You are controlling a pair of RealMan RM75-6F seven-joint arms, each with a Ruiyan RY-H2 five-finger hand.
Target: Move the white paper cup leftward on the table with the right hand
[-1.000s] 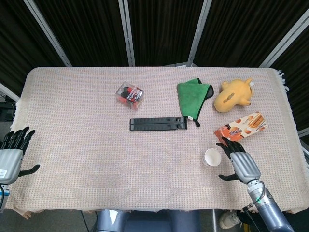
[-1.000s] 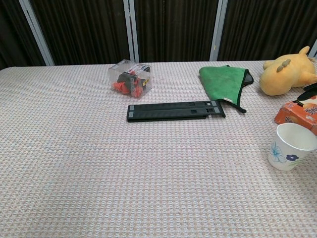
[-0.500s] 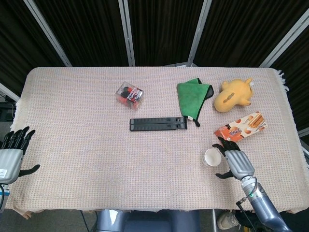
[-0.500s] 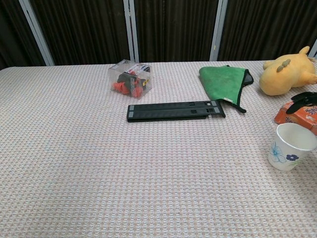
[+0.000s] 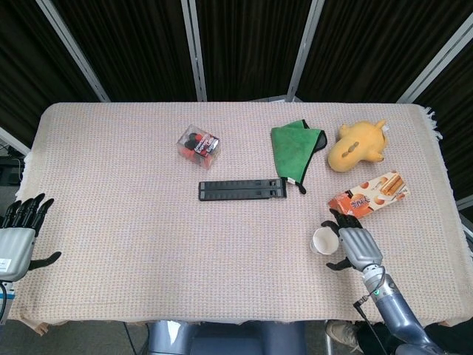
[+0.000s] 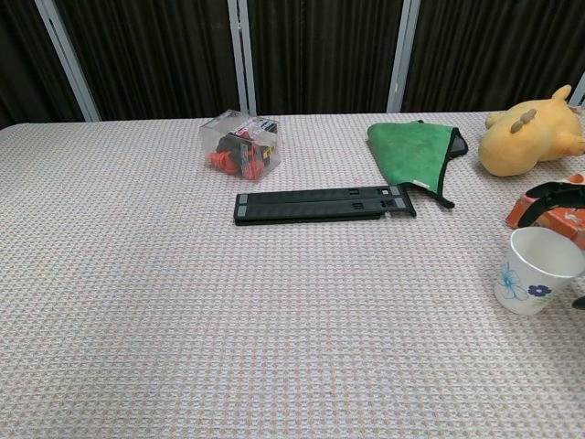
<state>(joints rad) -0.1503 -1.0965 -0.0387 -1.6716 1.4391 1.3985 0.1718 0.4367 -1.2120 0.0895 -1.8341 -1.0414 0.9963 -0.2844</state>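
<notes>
White paper cup (image 5: 324, 240) stands upright near the surface's (image 5: 111, 192) front-right edge. Right hand (image 5: 353, 242) is placed just beside it, fingers spread, nothing grasped. Fingers should be wrapped round the cup w/o crushing; cup to be kept vertical during leftward transfer.

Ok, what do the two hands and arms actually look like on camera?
Both match: the right hand and left hand have silver-grey ribbed backs with black fingers. The right forearm is a blue-grey tube with a thin black cable beside the wrist.
</notes>
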